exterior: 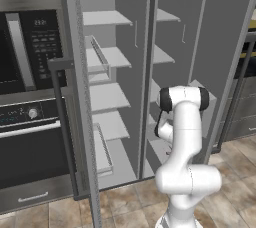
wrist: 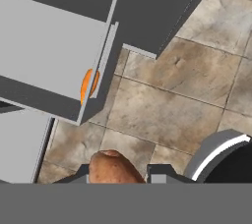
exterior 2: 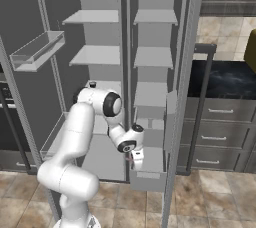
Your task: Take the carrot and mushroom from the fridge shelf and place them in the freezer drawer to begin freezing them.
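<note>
- The mushroom [wrist: 113,166] sits at six o'clock in the hand view, a brown rounded lump wedged between the two dark fingertips. The gripper [wrist: 118,175] is partly open, pinched on it, so you are carrying the second item.
- The carrot [wrist: 88,84] shows as an orange sliver at about eleven o'clock from the mushroom, lying against the front wall of the freezer drawer [wrist: 49,51]. Judged from that, the first half of the task is done.
- The drawer stands pulled out over the tiled floor [wrist: 187,85], which is why the hand camera looks straight down past its front wall: your hand hangs just outside the rim, not yet over the cavity.
- In the right base view the gripper [exterior 2: 136,161] points downward at the near left corner of the open drawer [exterior 2: 150,174], at the bottom of the right-hand column of the fridge.
- The fridge shelf [exterior 2: 152,58] levels above, at twelve o'clock from the drawer, carry nothing I can make out.
- In the left base view the arm [exterior: 185,147] hides the drawer.
- Next move, as I judge it: shift toward ten o'clock in the hand view until the mushroom clears the wall, then release. Risk: letting go here drops it on the floor.
</note>
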Robot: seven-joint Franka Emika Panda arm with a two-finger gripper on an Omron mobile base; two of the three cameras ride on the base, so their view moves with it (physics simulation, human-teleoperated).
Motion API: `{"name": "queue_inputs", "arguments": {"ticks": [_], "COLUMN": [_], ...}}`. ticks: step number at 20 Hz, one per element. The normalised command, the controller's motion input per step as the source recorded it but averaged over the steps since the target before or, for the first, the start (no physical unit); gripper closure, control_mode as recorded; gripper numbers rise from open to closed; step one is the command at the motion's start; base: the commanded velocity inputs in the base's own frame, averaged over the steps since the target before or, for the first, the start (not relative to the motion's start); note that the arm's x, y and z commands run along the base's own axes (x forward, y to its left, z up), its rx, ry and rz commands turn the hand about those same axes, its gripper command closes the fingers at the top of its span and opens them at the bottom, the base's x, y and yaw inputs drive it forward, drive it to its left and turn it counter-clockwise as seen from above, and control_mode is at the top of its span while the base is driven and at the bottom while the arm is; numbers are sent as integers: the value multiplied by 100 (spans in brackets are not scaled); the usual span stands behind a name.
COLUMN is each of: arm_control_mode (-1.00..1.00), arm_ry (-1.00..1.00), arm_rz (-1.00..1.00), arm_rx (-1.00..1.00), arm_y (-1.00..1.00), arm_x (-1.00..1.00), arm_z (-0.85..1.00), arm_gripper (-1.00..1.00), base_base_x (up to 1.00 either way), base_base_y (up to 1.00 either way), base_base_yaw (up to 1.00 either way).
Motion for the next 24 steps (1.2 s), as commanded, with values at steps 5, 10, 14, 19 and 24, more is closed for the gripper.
{"name": "queue_inputs", "arguments": {"ticks": [5,10,14,19,24], "arm_control_mode": [-100,-100,-100,-100,-100], "arm_ry": [1,4,2,1,1], "arm_rz": [0,0,0,0,0], "arm_rx": [0,0,0,0,0], "arm_y": [-3,0,0,0,0], "arm_x": [33,49,37,26,11], "arm_z": [-19,-18,-36,-46,-56], "arm_gripper": [100,100,100,100,100], "base_base_x": [0,0,0,0,0], "base_base_y": [0,0,0,0,0], "base_base_yaw": [0,0,0,0,0]}}
